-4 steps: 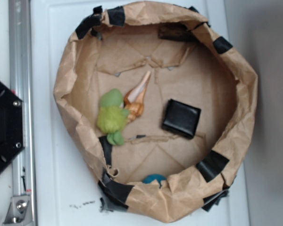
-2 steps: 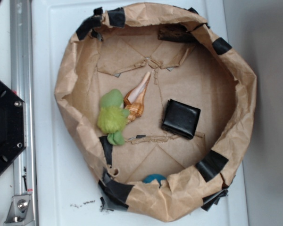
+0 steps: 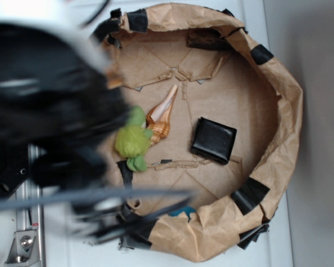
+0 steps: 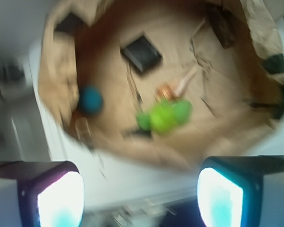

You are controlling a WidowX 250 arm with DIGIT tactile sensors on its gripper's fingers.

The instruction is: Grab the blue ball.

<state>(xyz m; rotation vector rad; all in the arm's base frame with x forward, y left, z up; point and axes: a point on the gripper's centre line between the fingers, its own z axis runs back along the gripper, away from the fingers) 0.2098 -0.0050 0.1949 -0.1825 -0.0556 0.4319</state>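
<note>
The blue ball is seen in the wrist view inside the brown paper basin, tucked close against its wall. In the exterior view only a sliver of the ball is visible, at the near edge of the basin floor, partly hidden by the crumpled rim and by blurred cables.

The claw is held above the basin rim, outside the enclosure, with its two pads at the bottom corners of the wrist view. The jaws are spread wide, and nothing is held or touched between them. From the claw, the ball lies ahead and off toward the left pad, down inside the basin. Being round, the ball offers no preferred axis for closing.

The green plush toy, the shell touching it, and the black square pad lie further in, well apart from the ball. In the exterior view the arm appears only as a dark blur.
</note>
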